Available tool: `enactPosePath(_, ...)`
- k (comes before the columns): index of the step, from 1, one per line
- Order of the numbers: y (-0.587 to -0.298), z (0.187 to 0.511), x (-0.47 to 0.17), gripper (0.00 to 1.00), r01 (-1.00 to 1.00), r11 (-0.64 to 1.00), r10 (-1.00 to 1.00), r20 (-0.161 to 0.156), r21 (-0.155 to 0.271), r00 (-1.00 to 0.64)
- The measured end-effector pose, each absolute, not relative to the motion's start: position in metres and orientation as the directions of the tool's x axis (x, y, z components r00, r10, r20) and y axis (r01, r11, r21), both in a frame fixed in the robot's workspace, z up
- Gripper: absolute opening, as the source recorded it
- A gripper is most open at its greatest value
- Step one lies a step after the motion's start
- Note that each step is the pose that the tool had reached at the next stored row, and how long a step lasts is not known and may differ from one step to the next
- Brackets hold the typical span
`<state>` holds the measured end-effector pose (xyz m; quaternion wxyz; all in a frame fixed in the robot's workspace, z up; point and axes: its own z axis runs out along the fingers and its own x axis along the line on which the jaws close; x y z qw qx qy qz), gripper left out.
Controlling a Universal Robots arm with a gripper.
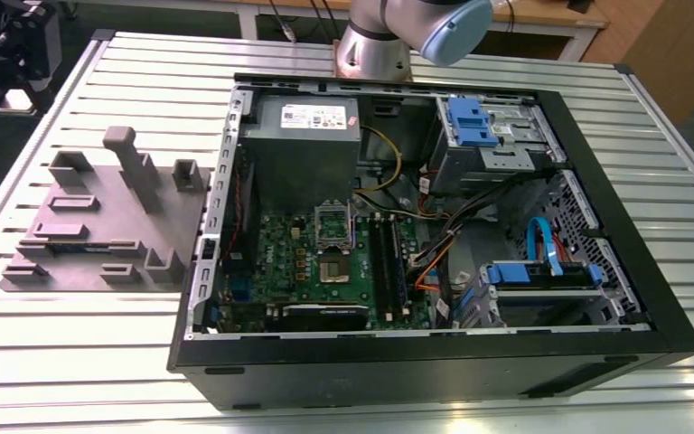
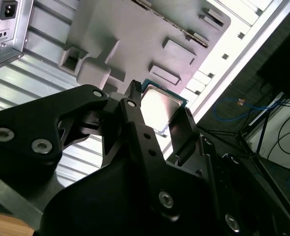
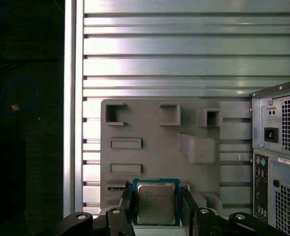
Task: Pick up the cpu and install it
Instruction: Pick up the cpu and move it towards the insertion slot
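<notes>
Chip (image 3: 156, 200) pinched between 2 fingers (image 3: 127, 204) of gripper (image 3: 157, 197), grey tray (image 3: 150, 128) well beyond the fingertips.
Best carried level, squeeze steady, edges square between the 2 fingers.

The cpu (image 3: 156, 200) had a smooth, dull silvery metal lid with a teal-green rim. The fingers (image 3: 127, 202) were matt black. The bench (image 1: 70, 362) was ribbed bare metal with a bright sheen. The holder block (image 1: 106, 226) looked like matt grey plastic. The computer case (image 1: 444, 371) was matt black outside and bare grey metal inside.
</notes>
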<state>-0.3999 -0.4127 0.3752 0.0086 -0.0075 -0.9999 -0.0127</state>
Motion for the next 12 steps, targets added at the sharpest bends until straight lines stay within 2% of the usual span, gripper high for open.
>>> enactPosePath(12,-0.4127,0.3752,-0.3947,0.47,0.015,1.000,0.015,0.018,0.025,-1.000)
